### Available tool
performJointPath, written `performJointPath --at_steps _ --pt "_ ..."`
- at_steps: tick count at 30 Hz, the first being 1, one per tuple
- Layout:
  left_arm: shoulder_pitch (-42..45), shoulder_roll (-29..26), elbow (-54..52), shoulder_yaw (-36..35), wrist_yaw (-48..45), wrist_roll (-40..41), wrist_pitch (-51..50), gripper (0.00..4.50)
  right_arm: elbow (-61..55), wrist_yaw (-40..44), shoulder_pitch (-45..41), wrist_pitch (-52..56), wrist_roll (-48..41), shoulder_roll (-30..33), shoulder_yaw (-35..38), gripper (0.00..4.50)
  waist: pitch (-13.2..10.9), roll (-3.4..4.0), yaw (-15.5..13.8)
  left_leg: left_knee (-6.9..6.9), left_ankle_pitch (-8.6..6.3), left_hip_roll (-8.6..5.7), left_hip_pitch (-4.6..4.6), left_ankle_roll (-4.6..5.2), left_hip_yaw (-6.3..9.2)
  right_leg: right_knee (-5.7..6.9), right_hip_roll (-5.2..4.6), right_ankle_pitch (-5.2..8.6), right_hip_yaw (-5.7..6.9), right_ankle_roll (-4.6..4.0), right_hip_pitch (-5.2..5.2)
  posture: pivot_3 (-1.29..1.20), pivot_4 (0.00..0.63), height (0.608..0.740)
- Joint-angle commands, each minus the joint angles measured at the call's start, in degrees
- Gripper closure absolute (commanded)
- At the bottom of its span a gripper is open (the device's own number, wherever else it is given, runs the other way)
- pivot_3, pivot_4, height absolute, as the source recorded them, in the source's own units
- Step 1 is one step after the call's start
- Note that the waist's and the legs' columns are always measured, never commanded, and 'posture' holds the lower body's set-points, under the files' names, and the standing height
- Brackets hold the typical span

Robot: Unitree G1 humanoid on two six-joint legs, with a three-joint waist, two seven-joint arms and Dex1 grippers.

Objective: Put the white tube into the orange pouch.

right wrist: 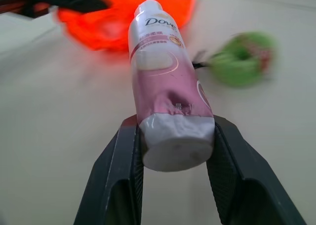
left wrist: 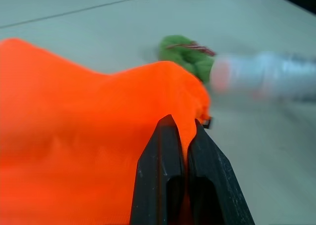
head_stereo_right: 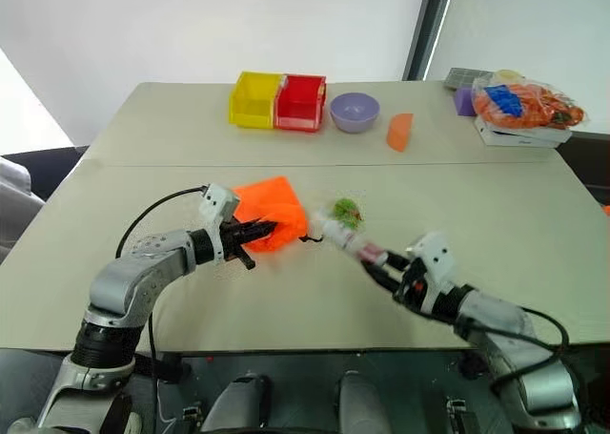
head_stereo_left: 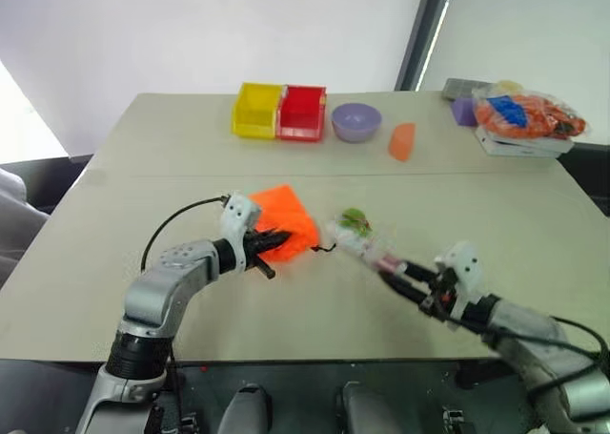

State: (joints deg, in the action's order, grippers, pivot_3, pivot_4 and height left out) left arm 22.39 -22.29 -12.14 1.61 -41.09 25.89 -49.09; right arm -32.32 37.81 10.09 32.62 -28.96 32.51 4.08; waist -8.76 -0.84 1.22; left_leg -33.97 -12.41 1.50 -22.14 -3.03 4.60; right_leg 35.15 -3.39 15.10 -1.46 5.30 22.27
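The left gripper (head_stereo_left: 270, 242), two black fingers pressed together, pinches a fold of the bright orange soft fabric drawstring pouch (head_stereo_left: 286, 219) just left of the middle of the head views; in the left wrist view the fabric runs up between the closed fingertips (left wrist: 170, 136). The pouch is lifted a little at that pinched edge, with its thin black cord (head_stereo_left: 327, 248) trailing to a green fuzzy ball (head_stereo_left: 355, 220) just right of it on the beige table (head_stereo_left: 191, 167).

The right gripper (head_stereo_left: 396, 268), in the lower right of the head views, is clamped on the small white squeeze tube with pink label markings (head_stereo_left: 364, 246). The right wrist view shows its two black fingers (right wrist: 118, 175) pressing the tube's flat end from both sides, the cap end pointing away toward the pouch. The tube is held above the table, slanting up and left, its far end near the green ball and just short of the pouch; tube and pouch are apart.

Along the upper part of the frame stand a yellow plastic bin (head_stereo_left: 256, 110) and a red plastic bin (head_stereo_left: 302, 113) touching side by side, a lilac bowl (head_stereo_left: 355, 122), a small orange wedge-shaped block (head_stereo_left: 403, 141), and at the upper right a clear plastic bag of orange items (head_stereo_left: 529, 115) on a white box
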Motion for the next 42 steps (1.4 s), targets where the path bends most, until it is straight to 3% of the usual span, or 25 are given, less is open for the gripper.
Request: performJointPath --at_steps 1,8,19,26,42 --pt "1.45 -2.51 0.73 0.7 -3.89 1.81 0.19 4.5 -3.97 -3.64 -0.99 0.76 2.38 -1.0 -3.56 3.09 -0.01 -0.01 -0.04 -0.04 -0.01 0.0 0.01 -0.01 0.0 -0.05 -0.02 0.0 0.0 -0.02 0.0 0.0 0.15 0.74" --pt "3.26 -4.21 3.55 1.93 -7.58 2.4 0.79 4.5 -3.36 -8.1 -2.35 -0.19 6.59 -4.03 -8.8 3.09 0.0 0.04 -0.53 -0.04 -0.01 -0.06 -0.29 -0.03 -0.07 -0.91 -0.2 -0.2 0.04 -0.32 0.01 0.0 0.15 0.74" --pt "3.36 -5.46 2.35 3.37 -9.75 1.93 1.68 4.5 1.52 -15.13 -11.06 -0.15 13.68 -12.28 -15.5 3.09 0.02 0.02 -0.12 0.32 0.0 0.03 -0.23 -0.01 0.0 -0.62 0.04 -0.18 0.05 -0.24 0.02 0.0 0.15 0.74" --pt "2.23 -5.56 0.34 5.05 -8.48 1.17 2.09 4.5 1.51 -15.06 -12.27 0.74 14.32 -14.7 -18.16 3.09 0.02 0.02 -0.44 0.24 0.0 0.05 -0.25 -0.01 0.03 -0.56 0.05 -0.19 0.05 -0.27 -0.01 0.0 0.15 0.74" --pt "1.49 -6.93 -2.53 7.49 -9.87 1.87 2.05 4.5 15.91 -24.49 -29.63 9.27 22.83 -26.47 -23.16 3.09 0.02 0.01 -0.17 0.18 0.01 0.06 -0.18 0.0 0.08 -0.09 0.1 -0.18 0.04 -0.26 0.16 0.0 0.15 0.74"
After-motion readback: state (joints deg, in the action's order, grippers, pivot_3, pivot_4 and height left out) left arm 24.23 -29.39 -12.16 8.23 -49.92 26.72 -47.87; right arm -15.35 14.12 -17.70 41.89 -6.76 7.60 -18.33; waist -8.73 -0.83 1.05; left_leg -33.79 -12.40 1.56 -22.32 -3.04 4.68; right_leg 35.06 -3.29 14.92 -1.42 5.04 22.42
